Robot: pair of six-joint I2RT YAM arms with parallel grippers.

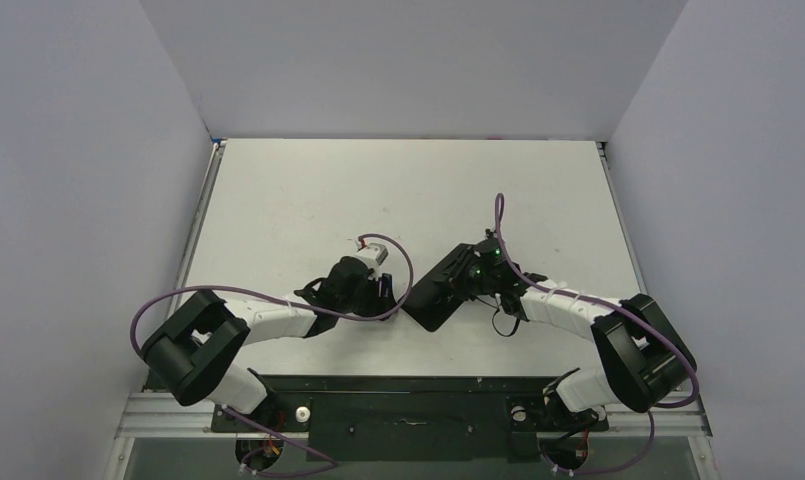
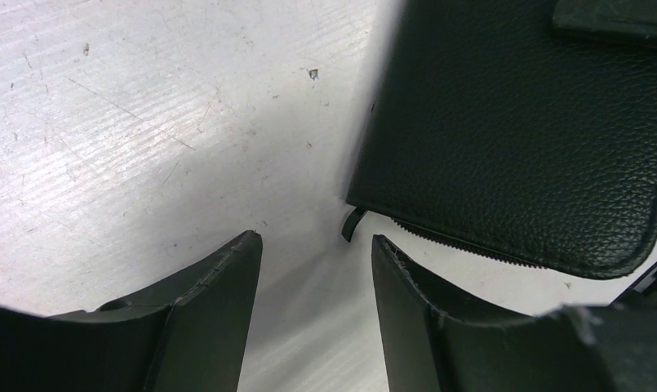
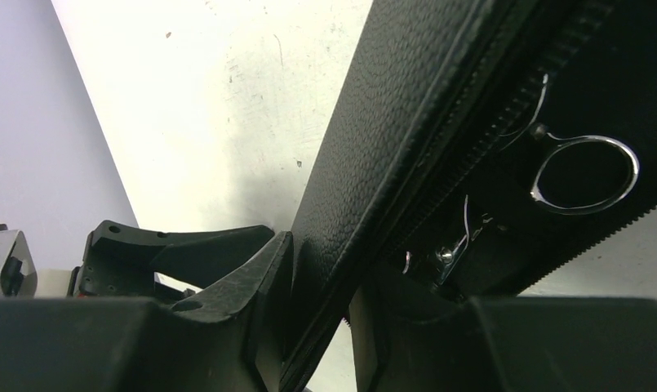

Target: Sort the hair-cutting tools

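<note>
Top external view shows you the black zip case [image 1: 440, 290] lying aslant near the middle of the white desk [image 1: 308, 200]. Your left hand [image 1: 383, 290] sits low just beside it, at the case's 9 o'clock. Your right hand [image 1: 475, 272] is on the case from its 2 o'clock side.

In the left wrist view your left hand is spread, with only bare, scratched desk between its fingers. A corner of the case lies at 1 o'clock from it. The small zip pull [image 2: 352, 224] sticks out of that corner, just ahead of one fingertip and apart from it.

In the right wrist view your right hand is pinching the case's pebbled cover, whose raised edge runs straight down between the two fingers. The case is open on that side. At 2 o'clock from the fingers, past the row of zip teeth, one silver finger ring of the scissors [image 3: 584, 173] rests inside the case. A few thin silver glints show lower down, but the blades are lost in the dark interior. Your left hand shows at 8 o'clock in this view, near the cover but not touching it.
</note>
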